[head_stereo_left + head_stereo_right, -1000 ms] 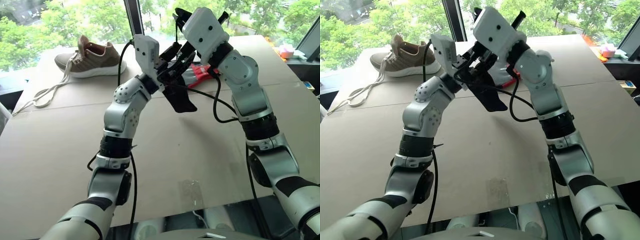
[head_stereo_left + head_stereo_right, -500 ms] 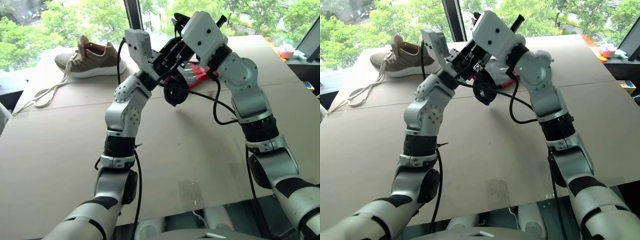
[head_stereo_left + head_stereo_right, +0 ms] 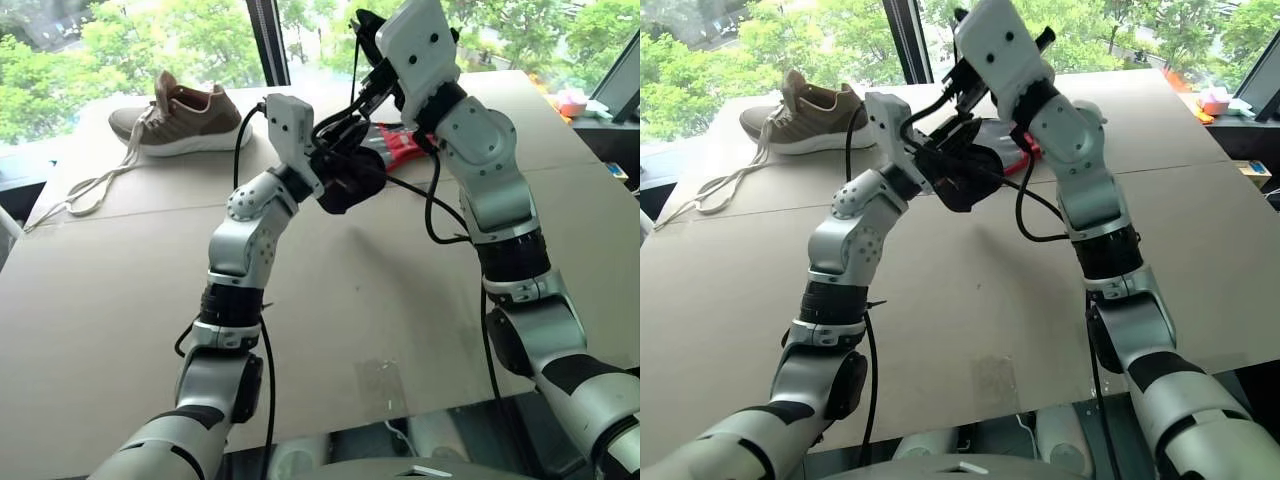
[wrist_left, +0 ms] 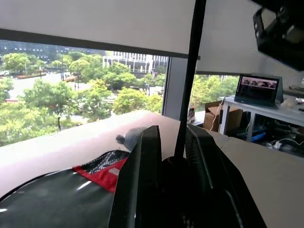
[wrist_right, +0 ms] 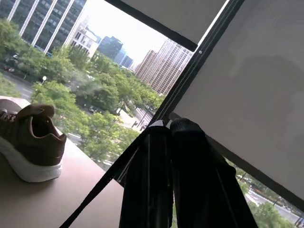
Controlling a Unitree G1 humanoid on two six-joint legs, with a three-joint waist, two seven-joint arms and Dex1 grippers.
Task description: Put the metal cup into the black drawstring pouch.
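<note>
The black drawstring pouch is gripped mid-air by the left gripper; its cord is pinched in the tightly closed right gripper; contents unseen.

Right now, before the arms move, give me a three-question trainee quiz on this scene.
1. True or false: the shoe lies on the table at the robot's left.
2. What does the left gripper hold? A) the shoe B) the black drawstring pouch C) nothing
3. Fill in: the right gripper is shut on the pouch's thin black ____.

Key: 1 true. 2 B. 3 cord.
</note>
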